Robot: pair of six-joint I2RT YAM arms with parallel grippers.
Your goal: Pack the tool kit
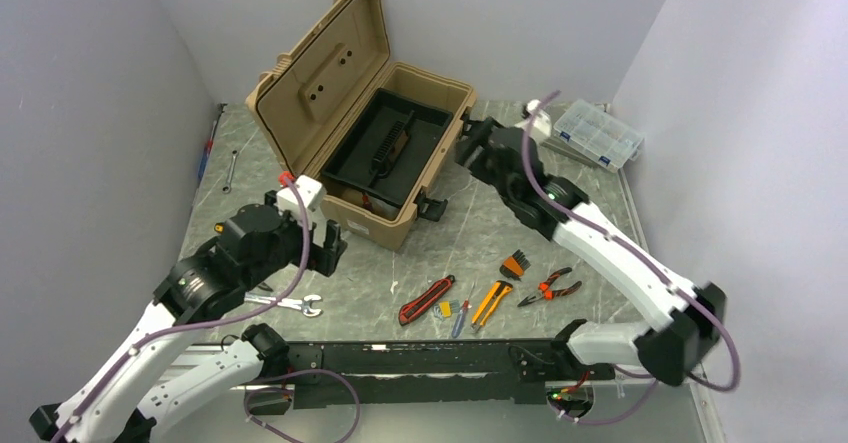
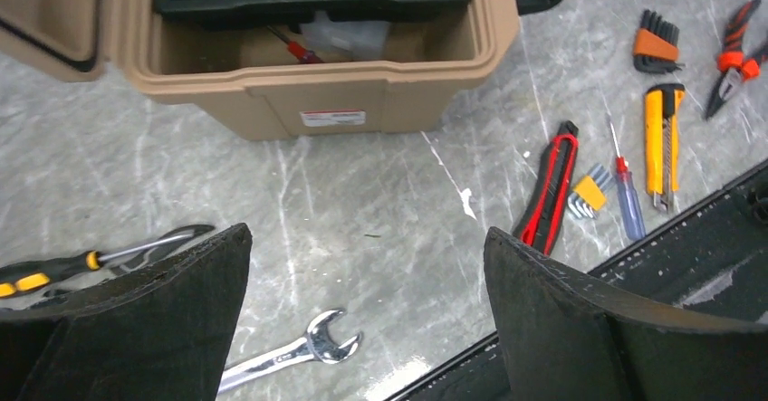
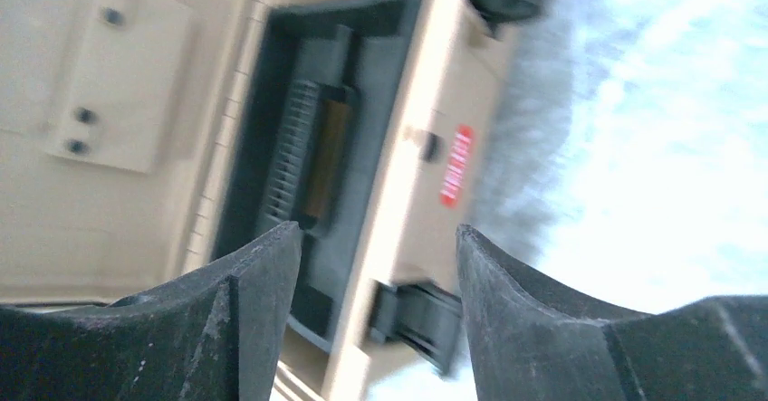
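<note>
The tan toolbox (image 1: 400, 178) stands open at the back middle, its lid (image 1: 320, 73) tilted back to the left and the black insert tray (image 1: 385, 143) inside. My left gripper (image 1: 330, 245) is open and empty, just left of the box's near corner. In the left wrist view it (image 2: 367, 233) hangs over bare table above a silver wrench (image 2: 290, 354). My right gripper (image 1: 468, 148) is open and empty beside the box's right side. Its blurred wrist view (image 3: 377, 231) looks at the front wall, the red label (image 3: 456, 166) and a black latch (image 3: 417, 319).
Loose tools lie near the front edge: red knife (image 1: 427, 299), yellow knife (image 1: 491, 303), pliers (image 1: 550, 286), orange hex keys (image 1: 514, 264), small blue screwdriver (image 1: 459, 318), wrench (image 1: 290, 304). A black-yellow screwdriver (image 2: 81, 261) lies left. Clear organiser case (image 1: 598, 133) at back right.
</note>
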